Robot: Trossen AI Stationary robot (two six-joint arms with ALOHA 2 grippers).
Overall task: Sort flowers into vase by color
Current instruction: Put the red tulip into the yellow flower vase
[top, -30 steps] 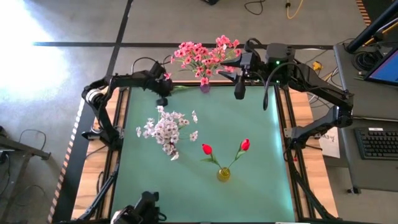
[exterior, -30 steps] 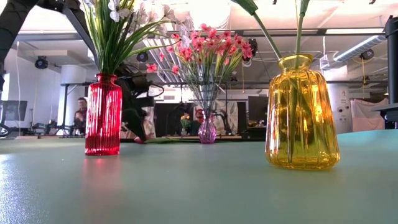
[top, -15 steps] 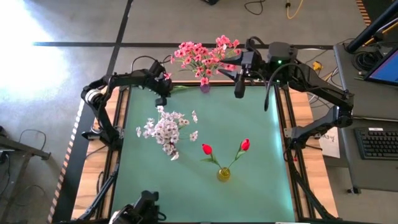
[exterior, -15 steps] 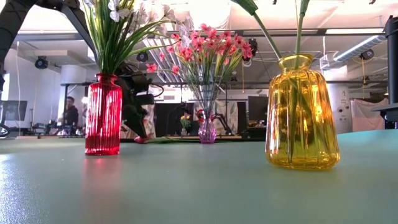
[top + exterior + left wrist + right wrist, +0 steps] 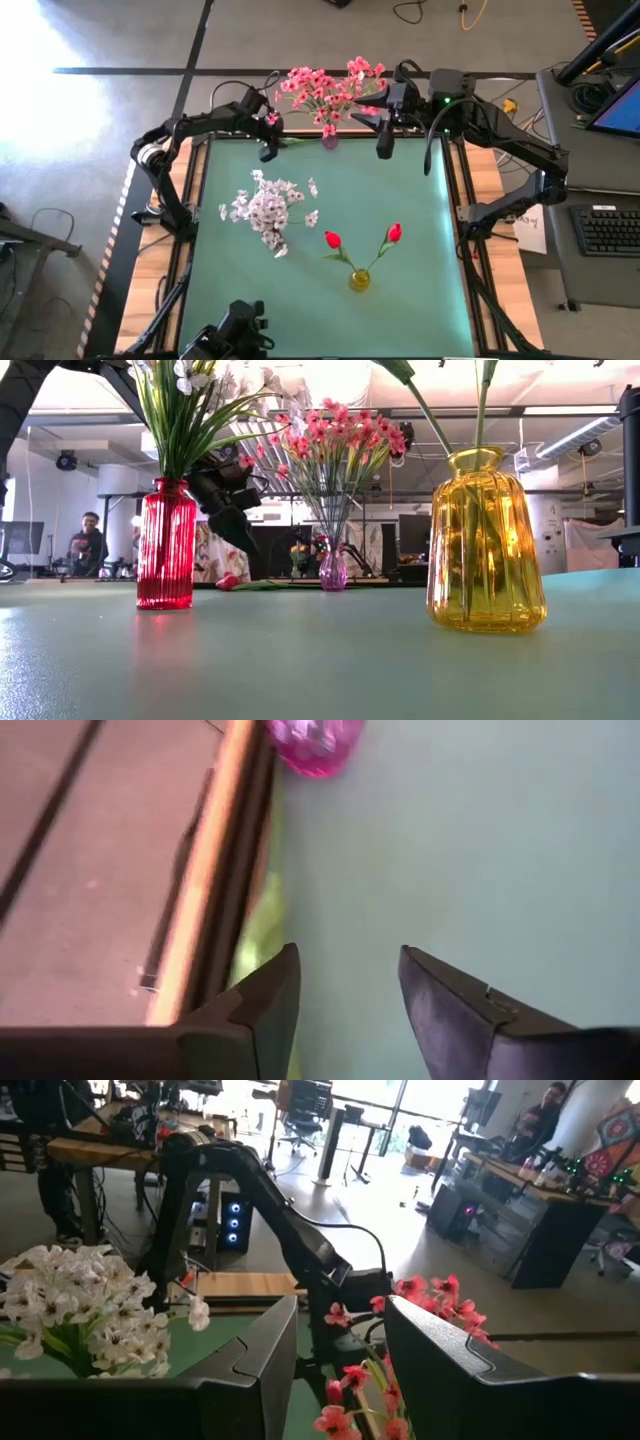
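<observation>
A red bud lies flat on the green surface at its far edge, its green stem stretching toward the small pink vase that holds the pink sprays. It is not in any vase. My left pincer was down at that bud and clenched a second ago; now its fingers stand apart with nothing between them, and it has lifted clear, hanging above the flower. So I read this as a lost or abandoned grip, and the bud needs picking up again. The 2 other red buds stand in the yellow vase, the white blossoms in the red vase. My right pincer waits above the pink sprays, half open and empty.
</observation>
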